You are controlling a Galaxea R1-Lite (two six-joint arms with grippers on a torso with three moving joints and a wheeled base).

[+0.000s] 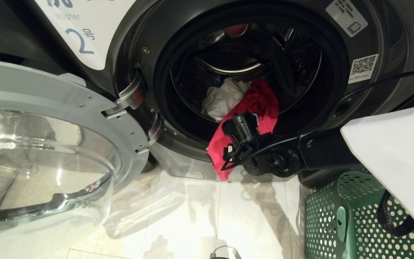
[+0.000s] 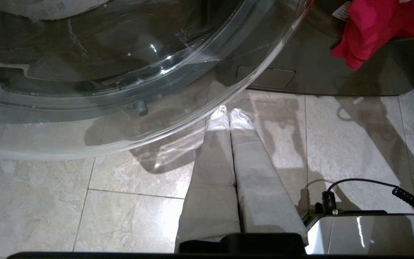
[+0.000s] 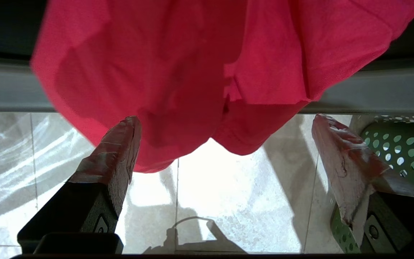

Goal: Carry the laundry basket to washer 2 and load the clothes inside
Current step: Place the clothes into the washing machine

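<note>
Washer 2 (image 1: 95, 43) is dark grey, with a white label bearing a blue "2" beside its round opening. Its door (image 1: 49, 151) stands swung wide open to the left, a chrome rim around a clear glass bowl.

Inside the drum (image 1: 250, 72) lies a crumpled white garment (image 1: 223, 99), low and near the front. A bright red garment (image 1: 261, 104) lies touching it on the right; this one is only half loaded. It drapes over the lip of the opening and hangs down the washer's front toward the tile floor (image 1: 192, 216). No yellow-orange item can be made out in the drum.

The basket (image 1: 340, 219) is dark green plastic, with walls pierced by round holes. It sits on the floor at the lower right, just in front of the washer and beside the right arm. Its inside is mostly hidden by the arm's white cover, so its contents cannot be told.

The right gripper (image 3: 225, 144) hovers at the washer's lower front, right at the hanging red cloth. Its jaws are spread wide with nothing pinched between them; the hem hangs in the gap. The left gripper (image 2: 228, 115) points at the floor under the open door, jaws pressed together and empty.
</note>
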